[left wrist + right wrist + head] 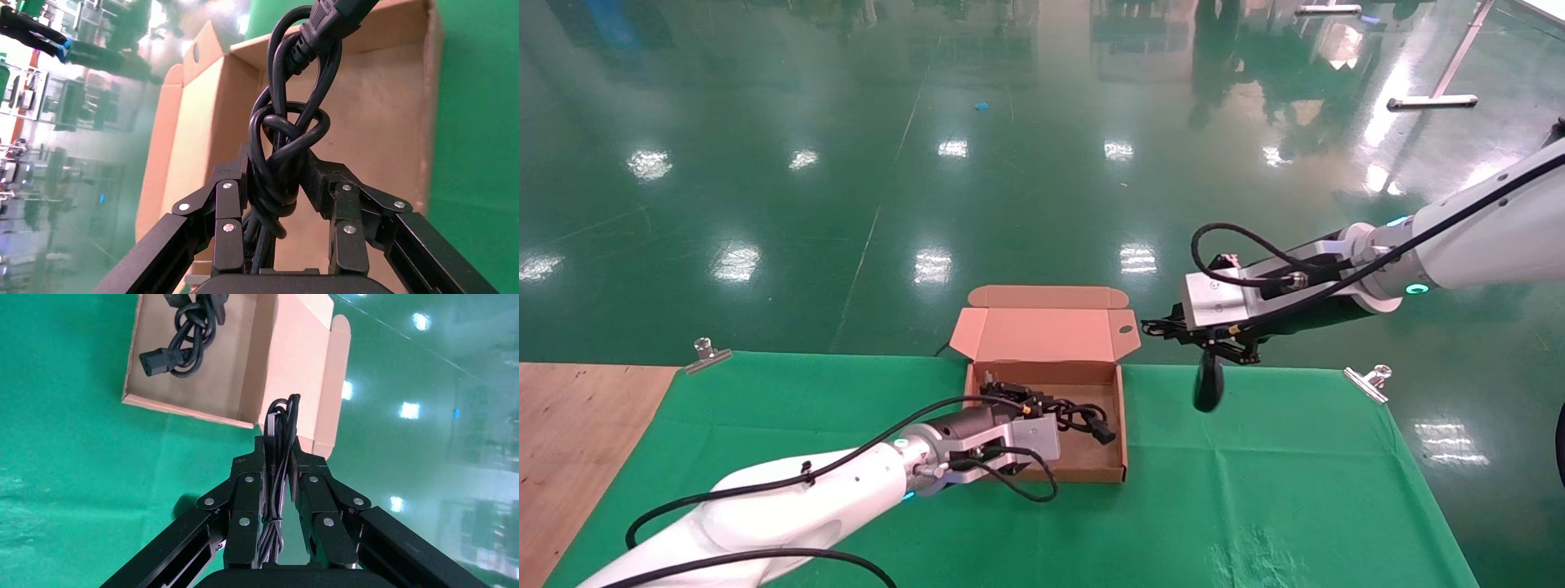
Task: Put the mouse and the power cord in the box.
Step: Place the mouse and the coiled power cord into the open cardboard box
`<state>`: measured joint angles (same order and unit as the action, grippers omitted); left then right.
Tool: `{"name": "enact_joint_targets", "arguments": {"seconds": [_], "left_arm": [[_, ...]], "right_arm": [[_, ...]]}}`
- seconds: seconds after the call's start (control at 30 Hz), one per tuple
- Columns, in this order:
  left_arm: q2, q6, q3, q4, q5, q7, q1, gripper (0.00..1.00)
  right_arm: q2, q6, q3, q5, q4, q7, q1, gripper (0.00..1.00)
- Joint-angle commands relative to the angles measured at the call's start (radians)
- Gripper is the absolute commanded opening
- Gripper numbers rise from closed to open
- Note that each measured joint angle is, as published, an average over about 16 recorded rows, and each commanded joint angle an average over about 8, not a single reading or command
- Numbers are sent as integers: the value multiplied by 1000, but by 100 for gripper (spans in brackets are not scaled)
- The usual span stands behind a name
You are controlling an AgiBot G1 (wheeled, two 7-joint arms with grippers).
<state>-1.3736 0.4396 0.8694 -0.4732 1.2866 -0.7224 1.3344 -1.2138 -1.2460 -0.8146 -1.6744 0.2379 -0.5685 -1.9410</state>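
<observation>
Your table (576, 425): wood top, bare at your left. Green cloth (1254, 490) covers the rest, held by clips (708, 354) at both far corners. Open box (1122, 441) sits mid-cloth near the far edge.

Bright overhead glare on floor (1042, 163)

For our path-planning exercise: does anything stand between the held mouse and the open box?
No object lies between the mouse, hanging from the right gripper, and the box. Its side wall probably needs clearing, and inside, the left gripper, shut on the power cord, fills part of the floor.
</observation>
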Motion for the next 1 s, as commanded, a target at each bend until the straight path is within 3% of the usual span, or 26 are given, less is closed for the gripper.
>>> {"name": "enact_joint_targets", "arguments": {"seconds": [0.03,0.63,0.8,1.0], "left_arm": [[1,-17,40,-9,-17,20,4,100],[10,-50,218,-12,-166,56,43,100],[49,60,192,18,-244,30,70,100],[172,240,90,31,-379,-48,71,100]], "right_arm": [[2,0,1,1,-4,-6,-1,0],[-41,-17,10,21,-24,-10,1,0],[-91,-5,5,17,-21,7,-7,0],[-145,26,-16,15,36,52,7,0]]}}
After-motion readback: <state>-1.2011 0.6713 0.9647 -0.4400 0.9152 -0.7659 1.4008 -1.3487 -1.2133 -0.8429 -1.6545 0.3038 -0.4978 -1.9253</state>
